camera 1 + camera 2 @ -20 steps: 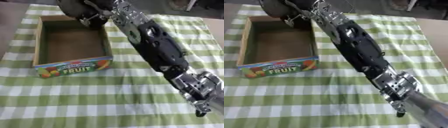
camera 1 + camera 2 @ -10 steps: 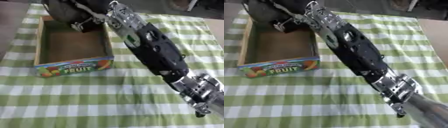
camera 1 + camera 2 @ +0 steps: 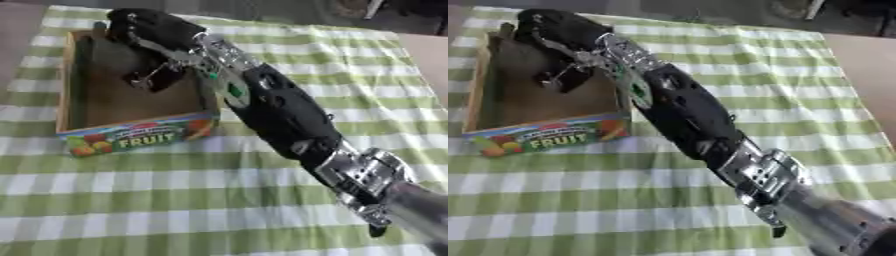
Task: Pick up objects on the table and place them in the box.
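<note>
Over the box (image 3: 79,107): right hand (image 3: 144,37) reaches across from the lower right.
Fingers curl downward inside the walls; whether they grasp an object cannot be told. Positioned, apparently, for release there.

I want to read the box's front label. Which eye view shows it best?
The left eye view: the box shows its whole front panel, with FRUIT and the printed fruit pictures. In the right eye view the panel sits hard against the picture's left edge.
</note>
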Robot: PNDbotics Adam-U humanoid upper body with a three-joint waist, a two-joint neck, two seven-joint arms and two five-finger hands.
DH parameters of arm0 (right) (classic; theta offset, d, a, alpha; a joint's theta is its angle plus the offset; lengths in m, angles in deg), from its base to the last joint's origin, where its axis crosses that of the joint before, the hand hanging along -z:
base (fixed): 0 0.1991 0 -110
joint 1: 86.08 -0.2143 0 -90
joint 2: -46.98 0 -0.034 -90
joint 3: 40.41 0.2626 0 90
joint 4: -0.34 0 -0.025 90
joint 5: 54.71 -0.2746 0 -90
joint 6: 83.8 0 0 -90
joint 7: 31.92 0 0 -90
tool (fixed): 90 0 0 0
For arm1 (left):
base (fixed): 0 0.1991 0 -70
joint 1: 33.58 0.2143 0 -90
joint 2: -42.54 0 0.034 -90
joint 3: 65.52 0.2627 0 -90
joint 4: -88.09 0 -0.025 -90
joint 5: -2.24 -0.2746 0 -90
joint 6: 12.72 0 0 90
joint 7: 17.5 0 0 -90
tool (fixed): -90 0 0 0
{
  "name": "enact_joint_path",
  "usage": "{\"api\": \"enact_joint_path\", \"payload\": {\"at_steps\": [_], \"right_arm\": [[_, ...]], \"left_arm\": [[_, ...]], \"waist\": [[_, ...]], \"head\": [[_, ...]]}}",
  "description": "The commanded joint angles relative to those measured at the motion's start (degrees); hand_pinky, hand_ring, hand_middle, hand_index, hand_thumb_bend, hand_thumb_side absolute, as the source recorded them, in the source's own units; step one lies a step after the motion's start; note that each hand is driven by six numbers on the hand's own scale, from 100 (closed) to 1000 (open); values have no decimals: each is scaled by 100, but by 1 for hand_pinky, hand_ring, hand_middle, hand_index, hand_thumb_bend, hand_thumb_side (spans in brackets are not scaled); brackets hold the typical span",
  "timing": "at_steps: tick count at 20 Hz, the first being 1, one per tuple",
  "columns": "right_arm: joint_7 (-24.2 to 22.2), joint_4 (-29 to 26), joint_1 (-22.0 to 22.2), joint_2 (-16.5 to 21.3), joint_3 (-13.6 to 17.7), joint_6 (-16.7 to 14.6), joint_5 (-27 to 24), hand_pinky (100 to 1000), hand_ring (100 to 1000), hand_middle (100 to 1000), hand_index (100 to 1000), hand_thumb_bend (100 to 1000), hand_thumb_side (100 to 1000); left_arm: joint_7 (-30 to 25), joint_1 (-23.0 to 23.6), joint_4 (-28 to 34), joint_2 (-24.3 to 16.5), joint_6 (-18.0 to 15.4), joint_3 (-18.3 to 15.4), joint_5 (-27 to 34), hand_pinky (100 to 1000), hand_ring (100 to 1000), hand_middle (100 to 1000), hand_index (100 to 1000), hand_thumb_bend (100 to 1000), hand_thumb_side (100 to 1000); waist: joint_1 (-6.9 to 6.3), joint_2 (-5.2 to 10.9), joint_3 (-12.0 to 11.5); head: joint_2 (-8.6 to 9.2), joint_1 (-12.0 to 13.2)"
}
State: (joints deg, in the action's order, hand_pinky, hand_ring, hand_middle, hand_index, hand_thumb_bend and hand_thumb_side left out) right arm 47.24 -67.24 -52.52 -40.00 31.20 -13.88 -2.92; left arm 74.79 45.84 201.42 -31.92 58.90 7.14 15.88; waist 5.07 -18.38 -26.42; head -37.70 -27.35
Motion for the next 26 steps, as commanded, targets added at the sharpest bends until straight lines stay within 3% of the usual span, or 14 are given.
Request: {"api": "enact_joint_path", "payload": {"at_steps": [1, 4, 6, 8, 10, 11, 12, 13, 15, 17, 26], "right_arm": [[-206, 94, -143, 27, 70, -214, 40, 930, 983, 664, 794, 100, 198], [-677, 136, -142, 17, 38, -490, 53, 939, 1000, 712, 865, 100, 194], [-1052, 110, -145, 22, 49, -663, -1, 942, 1000, 729, 884, 100, 239], [-1356, 73, -155, 38, 85, -721, -61, 955, 1000, 767, 924, 100, 439], [-1514, 6, -165, 64, 125, -691, -25, 959, 1000, 782, 944, 100, 541], [-1530, -31, -165, 76, 140, -660, 22, 965, 1000, 801, 981, 100, 688], [-1514, -64, -162, 86, 150, -627, 83, 965, 1000, 803, 986, 100, 707], [-1474, -97, -157, 96, 157, -592, 149, 967, 1000, 816, 1000, 129, 797], [-1366, -150, -140, 106, 150, -547, 279, 968, 1000, 822, 1000, 238, 848], [-1269, -178, -133, 113, 144, -519, 375, 970, 1000, 828, 1000, 287, 862], [-856, -332, -110, 153, 116, -377, 726, 970, 1000, 848, 1000, 435, 875]], "left_arm": [[-31, -36, 127, -67, -7, 15, 33, 299, 341, 572, 412, 100, 791], [-41, -40, 127, -68, 4, 12, 35, 299, 342, 572, 412, 100, 789], [-38, -44, 127, -70, 3, 10, 38, 299, 342, 572, 414, 100, 788], [-33, -43, 127, -71, 4, 9, 39, 300, 342, 572, 414, 100, 787], [-29, -39, 127, -71, 10, 8, 37, 299, 342, 572, 414, 100, 786], [-28, -40, 127, -71, 12, 7, 36, 300, 343, 572, 415, 100, 785], [-27, -41, 127, -71, 13, 7, 35, 299, 343, 572, 415, 100, 785], [-28, -38, 127, -70, 16, 6, 34, 300, 342, 572, 414, 100, 786], [-30, -38, 127, -68, 21, 3, 28, 300, 343, 572, 416, 100, 785], [-27, -38, 127, -65, 24, 0, 28, 300, 342, 573, 416, 100, 786], [-34, -32, 127, -46, 44, -1, 26, 300, 342, 572, 415, 100, 785]], "waist": [[-35, 85, -20], [-27, 89, -17], [-25, 95, -11], [-26, 103, -9], [-30, 111, -7], [-30, 114, -7], [-30, 116, -6], [-29, 119, -5], [-27, 121, -4], [-25, 122, -5], [-23, 118, -2]], "head": [[47, -35], [49, -34], [42, -27], [34, -24], [35, -22], [37, -21], [36, -22], [36, -18], [40, -14], [36, -18], [24, -56]]}}
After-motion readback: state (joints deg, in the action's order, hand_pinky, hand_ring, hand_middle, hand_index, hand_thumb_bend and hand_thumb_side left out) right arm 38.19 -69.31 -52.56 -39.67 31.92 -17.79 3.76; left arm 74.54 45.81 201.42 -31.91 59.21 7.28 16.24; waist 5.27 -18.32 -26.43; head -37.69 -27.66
